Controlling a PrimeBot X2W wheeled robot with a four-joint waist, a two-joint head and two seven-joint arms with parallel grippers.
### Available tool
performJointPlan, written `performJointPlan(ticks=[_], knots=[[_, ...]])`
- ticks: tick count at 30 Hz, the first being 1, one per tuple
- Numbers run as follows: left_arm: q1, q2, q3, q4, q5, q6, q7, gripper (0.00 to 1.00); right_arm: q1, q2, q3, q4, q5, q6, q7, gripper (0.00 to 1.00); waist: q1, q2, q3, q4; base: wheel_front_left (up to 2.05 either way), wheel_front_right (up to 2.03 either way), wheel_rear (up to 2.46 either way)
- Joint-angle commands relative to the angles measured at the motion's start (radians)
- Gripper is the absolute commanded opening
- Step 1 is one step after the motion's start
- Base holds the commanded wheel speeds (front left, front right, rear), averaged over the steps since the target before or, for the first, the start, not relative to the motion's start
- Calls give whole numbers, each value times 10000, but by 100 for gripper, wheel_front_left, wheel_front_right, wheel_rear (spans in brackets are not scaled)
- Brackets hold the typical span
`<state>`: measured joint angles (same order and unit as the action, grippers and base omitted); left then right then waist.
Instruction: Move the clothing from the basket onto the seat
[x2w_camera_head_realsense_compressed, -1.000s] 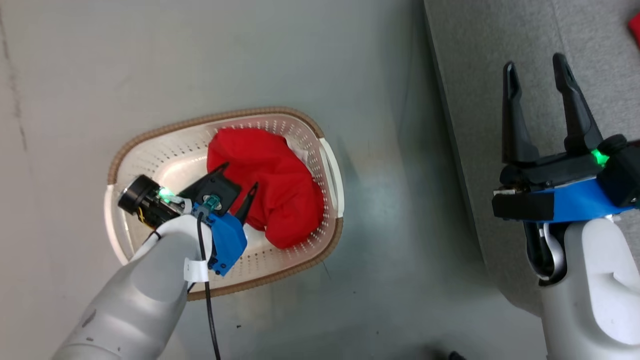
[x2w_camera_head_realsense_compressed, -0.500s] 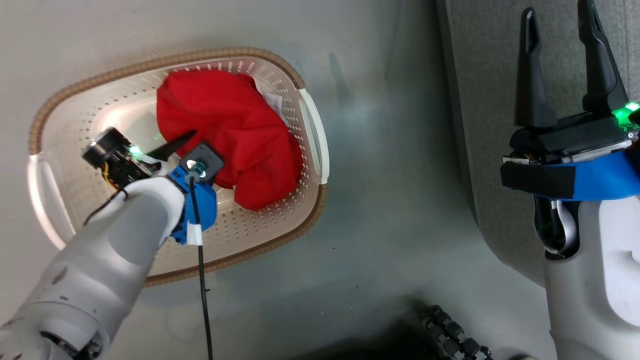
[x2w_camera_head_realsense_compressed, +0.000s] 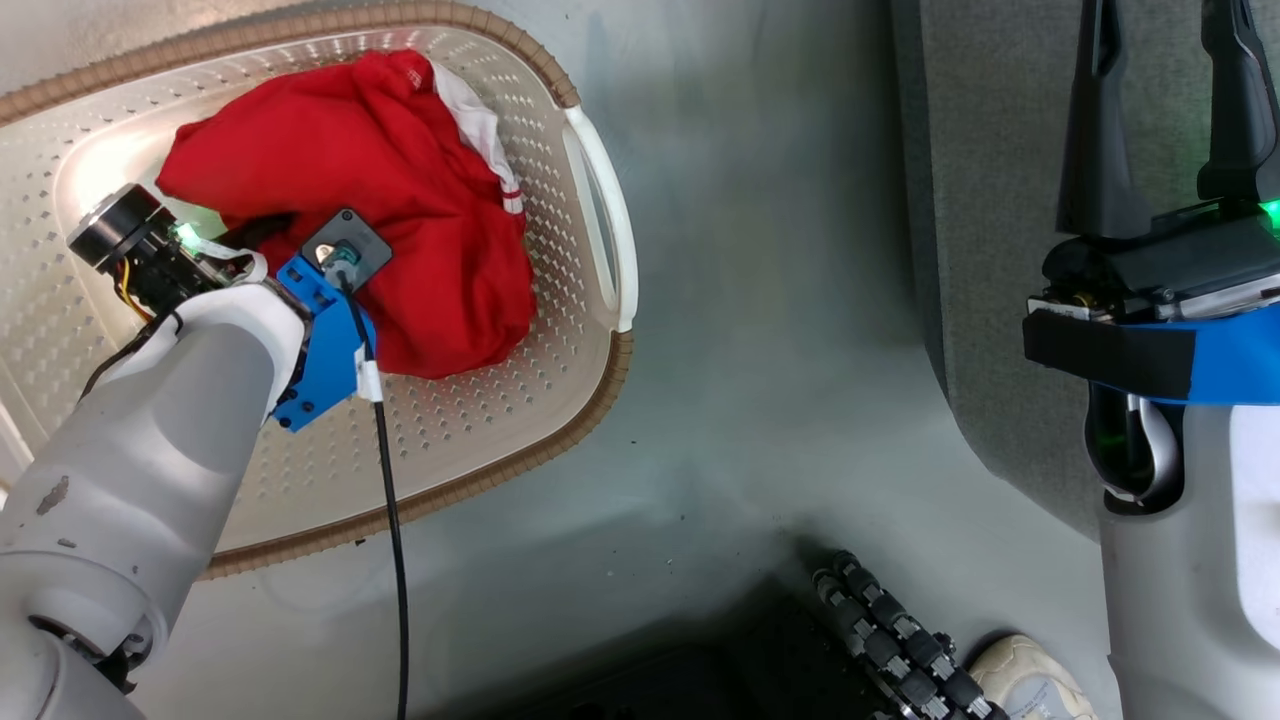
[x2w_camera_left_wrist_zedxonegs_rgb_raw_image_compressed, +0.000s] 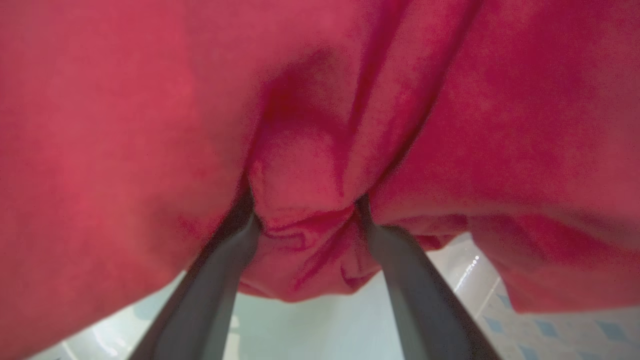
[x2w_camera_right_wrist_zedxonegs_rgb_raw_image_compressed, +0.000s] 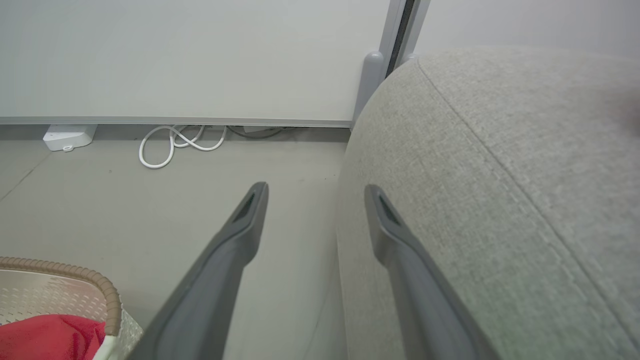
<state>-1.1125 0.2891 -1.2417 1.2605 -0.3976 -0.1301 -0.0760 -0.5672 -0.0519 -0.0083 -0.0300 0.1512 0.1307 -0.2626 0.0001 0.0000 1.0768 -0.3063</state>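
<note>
Clothing (x2w_camera_head_realsense_compressed: 400, 200) lies heaped in the basket (x2w_camera_head_realsense_compressed: 480, 420) on the floor (x2w_camera_head_realsense_compressed: 760, 300) in the head view, the left gripper (x2w_camera_head_realsense_compressed: 255, 232) sunk into it, the right gripper (x2w_camera_head_realsense_compressed: 1165, 100) at the edge of the seat (x2w_camera_head_realsense_compressed: 1000, 250). Left wrist view: jaws spread, a red fold bulging between them. Right wrist view: jaws spread, nothing held, one finger over the floor, the other against the seat's rounded side

Home: sofa seat (x2w_camera_right_wrist_zedxonegs_rgb_raw_image_compressed: 500, 175), laundry basket (x2w_camera_head_realsense_compressed: 560, 330)

No text, label, brand or number can be read anywhere, neither on the red clothing (x2w_camera_head_realsense_compressed: 420, 230) nor on the basket (x2w_camera_head_realsense_compressed: 560, 390).
</note>
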Motion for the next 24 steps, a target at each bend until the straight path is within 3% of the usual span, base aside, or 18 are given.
performJointPlan(ticks=[1,6,7,8,9,24], knots=[[-179,39,-82,78,-56,-5,213,100,-51,26,-57,-56,-21,1,-34,100,-1,0,66,21,0,0,0],[-161,4,-209,130,-171,-5,542,100,-268,26,-66,-36,-99,1,-34,100,-1,0,135,79,0,0,0],[-148,18,-240,156,-220,-5,722,38,-287,26,-78,-41,-142,1,-34,100,-1,0,140,106,0,0,0],[-148,18,-240,156,-220,-5,722,38,-287,26,-78,-41,-142,1,-34,100,-1,0,140,106,0,0,0],[-143,12,-260,161,-225,-5,766,0,-285,26,-83,-49,-162,1,-34,100,-1,0,139,119,0,0,0],[126,-348,-384,-207,-411,-5,521,0,-231,25,-210,106,-406,1,-34,100,-1,0,-516,481,0,0,0]])
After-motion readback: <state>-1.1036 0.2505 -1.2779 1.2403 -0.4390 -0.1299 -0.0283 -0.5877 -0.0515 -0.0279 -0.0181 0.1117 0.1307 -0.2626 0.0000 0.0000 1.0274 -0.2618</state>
